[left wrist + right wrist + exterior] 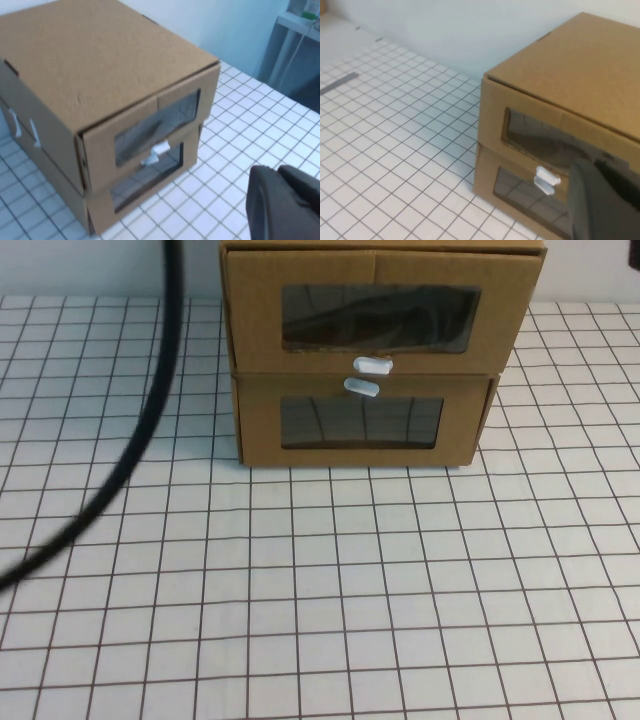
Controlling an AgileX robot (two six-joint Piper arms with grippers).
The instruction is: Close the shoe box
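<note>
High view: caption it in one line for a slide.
Two stacked cardboard drawer boxes on the grid table, the shoe box on top; neither gripper in frame.

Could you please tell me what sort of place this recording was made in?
Probably a robot test bench: a white gridded table, two stacked cardboard shoe boxes, a dangling black cable. The left gripper and right gripper hover near the boxes.

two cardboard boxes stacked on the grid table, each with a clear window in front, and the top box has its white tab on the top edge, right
Not quite. The high view shows the upper shoe box with its white pull tab on the bottom edge of its front, just above the lower box. The rest holds: two stacked windowed boxes on the grid table. The left gripper and right gripper are near the boxes.
</note>
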